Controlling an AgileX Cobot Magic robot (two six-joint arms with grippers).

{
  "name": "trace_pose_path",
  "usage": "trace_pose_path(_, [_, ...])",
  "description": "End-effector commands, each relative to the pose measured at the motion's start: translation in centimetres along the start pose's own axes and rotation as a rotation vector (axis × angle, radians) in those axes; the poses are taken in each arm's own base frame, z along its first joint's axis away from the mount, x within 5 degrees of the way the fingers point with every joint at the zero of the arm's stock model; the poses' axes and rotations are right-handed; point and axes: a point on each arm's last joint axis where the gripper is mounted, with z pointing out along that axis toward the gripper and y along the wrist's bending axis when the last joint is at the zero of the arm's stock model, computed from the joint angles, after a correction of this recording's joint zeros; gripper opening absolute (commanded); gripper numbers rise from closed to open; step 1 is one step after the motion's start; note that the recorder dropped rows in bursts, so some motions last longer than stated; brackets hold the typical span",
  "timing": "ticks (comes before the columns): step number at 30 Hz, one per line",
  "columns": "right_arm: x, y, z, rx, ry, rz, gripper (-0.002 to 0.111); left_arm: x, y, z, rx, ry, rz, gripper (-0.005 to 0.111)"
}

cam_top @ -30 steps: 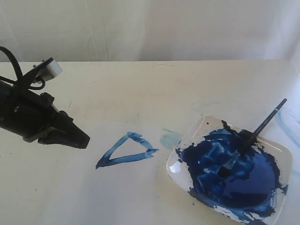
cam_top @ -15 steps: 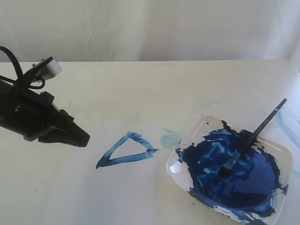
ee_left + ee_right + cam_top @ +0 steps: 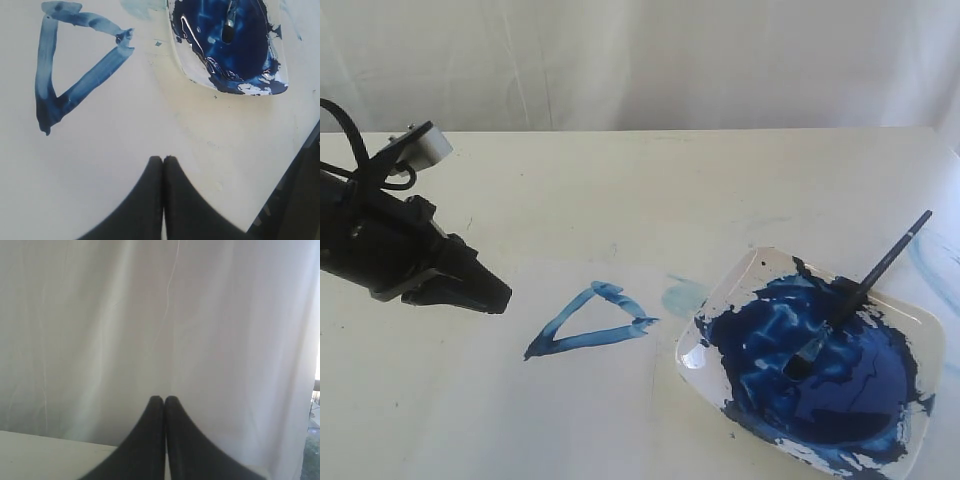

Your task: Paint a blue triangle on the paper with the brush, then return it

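Note:
A blue triangle (image 3: 590, 322) in streaky strokes is painted on the whitish paper (image 3: 520, 400); the left wrist view shows it too, blue triangle (image 3: 75, 75) on paper (image 3: 100, 150). The black-handled brush (image 3: 865, 285) leans in the white dish (image 3: 920, 330), bristles in the dark blue paint. My left gripper (image 3: 500, 297) hovers left of the triangle, shut and empty, its gripper tips (image 3: 163, 159) pressed together. My right gripper (image 3: 164, 399) is shut, empty, facing a white curtain, and is out of the exterior view.
A pale blue smudge (image 3: 684, 296) lies between the triangle and the dish. The dish (image 3: 182, 65) holds a pool of dark blue paint (image 3: 240, 40). A white curtain (image 3: 640, 60) hangs behind the cream table (image 3: 620, 180).

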Motion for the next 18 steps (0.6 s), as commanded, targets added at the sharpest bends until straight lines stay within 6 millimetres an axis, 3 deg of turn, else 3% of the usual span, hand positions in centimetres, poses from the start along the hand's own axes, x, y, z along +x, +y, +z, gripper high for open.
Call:
trace_pose_path(1, [0.00, 0.20, -0.13, -0.027, -0.009, 0.019, 0.000, -0.12, -0.33, -0.31, 0.013, -0.009, 0.004, 0.000])
trace_pose_path(18, [-0.30, 0.54, -1.10, -0.052, -0.045, 0.025, 0.000, -0.12, -0.33, -0.31, 0.013, -0.009, 0.004, 0.000])
